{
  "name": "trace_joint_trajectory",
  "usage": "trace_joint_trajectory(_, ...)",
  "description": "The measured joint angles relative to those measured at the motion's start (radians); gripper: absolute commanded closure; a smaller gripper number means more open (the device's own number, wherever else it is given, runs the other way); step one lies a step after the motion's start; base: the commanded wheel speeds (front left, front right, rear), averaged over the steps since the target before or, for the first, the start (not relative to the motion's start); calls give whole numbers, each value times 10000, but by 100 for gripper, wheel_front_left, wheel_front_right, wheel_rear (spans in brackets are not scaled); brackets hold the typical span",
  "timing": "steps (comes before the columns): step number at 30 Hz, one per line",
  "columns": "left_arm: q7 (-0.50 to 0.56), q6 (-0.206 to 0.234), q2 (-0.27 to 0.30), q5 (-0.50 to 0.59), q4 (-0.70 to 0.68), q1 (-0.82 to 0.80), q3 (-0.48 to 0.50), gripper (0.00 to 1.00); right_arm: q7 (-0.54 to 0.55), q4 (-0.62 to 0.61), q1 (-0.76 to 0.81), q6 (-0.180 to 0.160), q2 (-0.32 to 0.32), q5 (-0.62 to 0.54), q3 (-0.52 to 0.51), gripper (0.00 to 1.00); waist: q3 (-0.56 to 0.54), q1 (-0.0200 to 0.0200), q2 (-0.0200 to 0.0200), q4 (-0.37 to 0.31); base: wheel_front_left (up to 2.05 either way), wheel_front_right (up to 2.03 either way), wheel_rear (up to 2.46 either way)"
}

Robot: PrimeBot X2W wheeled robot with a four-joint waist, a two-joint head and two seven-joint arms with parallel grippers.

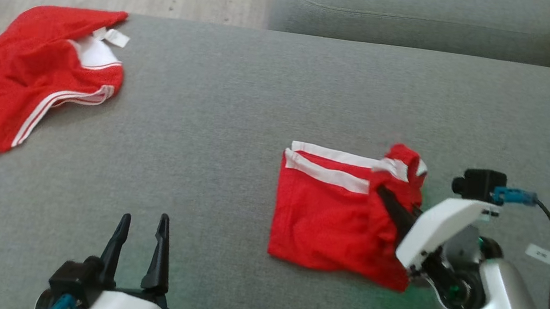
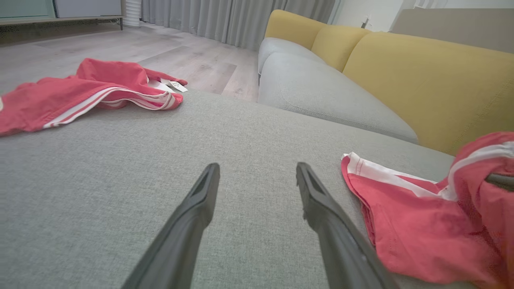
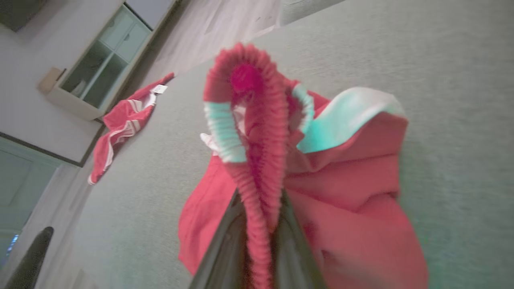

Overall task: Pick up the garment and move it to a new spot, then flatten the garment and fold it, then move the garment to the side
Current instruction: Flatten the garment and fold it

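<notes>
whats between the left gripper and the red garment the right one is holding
Only bare grey cushion lies between the left gripper and the held red garment, as the head and left wrist views show.

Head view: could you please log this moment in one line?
right gripper: shut on folded garment | left gripper: open, holding nothing

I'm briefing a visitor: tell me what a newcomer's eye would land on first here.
The folded red garment with white stripes, right of centre on the grey cushion, stands out first, its bunched edge pinched in the shut right claw. A second red garment sprawls at the cushion's far left edge, and the left claw stands open at lower left.
</notes>
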Motion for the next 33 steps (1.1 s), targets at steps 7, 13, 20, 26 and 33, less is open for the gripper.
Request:
trace_joint_trajectory(7,-77,-90,-144,71,-79,-4,36,0,-552,1168,-807,0,111,414,282,100,70,0,0,491,0,0,0)
trace_joint_trajectory(13,-88,-159,-232,224,-46,-11,138,0,-1248,2731,-1500,0,117,1214,1024,60,135,0,0,971,0,0,0)
trace_joint_trajectory(20,-88,-267,-326,230,73,-11,224,0,-1781,3544,-2281,-2,113,2376,2205,0,124,0,0,1092,0,0,0)
trace_joint_trajectory(26,-90,-347,-433,332,90,-11,259,0,-2305,3538,-2787,0,113,3012,3202,0,96,0,0,894,0,0,0)
trace_joint_trajectory(33,-90,-410,-472,495,134,-46,280,0,-3937,3785,-3297,0,113,1198,3083,0,36,0,0,509,0,0,0)
